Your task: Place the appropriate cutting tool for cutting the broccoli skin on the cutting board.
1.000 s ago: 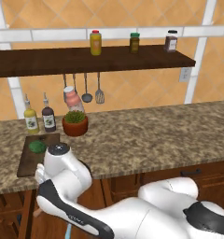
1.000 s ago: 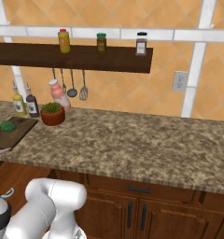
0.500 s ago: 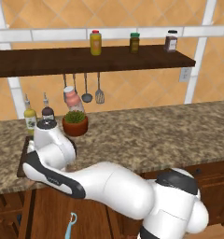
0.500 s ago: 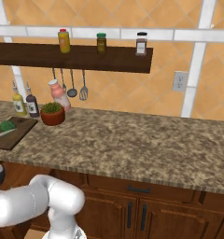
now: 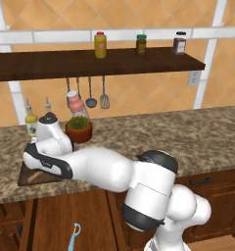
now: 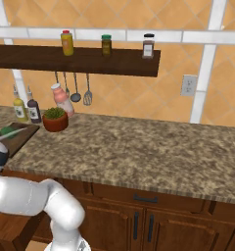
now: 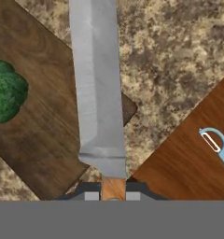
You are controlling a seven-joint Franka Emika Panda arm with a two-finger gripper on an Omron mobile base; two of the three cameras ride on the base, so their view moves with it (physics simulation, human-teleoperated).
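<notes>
Knife [image 7: 97, 93]: one, clamped by its wooden handle in the gripper [image 7: 113, 191], blade hanging over the near edge of the cutting board [image 7: 44, 140].
Broccoli [image 7: 6, 91]: one, lying on the board, off to the blade's side.
Peeler [image 7: 215, 144]: one light blue, on the wooden table in front of the counter [image 5: 188, 132].
Progress: late; knife carried to the board but not set down.
Left: lower it onto bare wood, let go.

Kitchen, granite counter [image 6: 139, 152], hanging utensils [image 6: 75, 88]
</notes>
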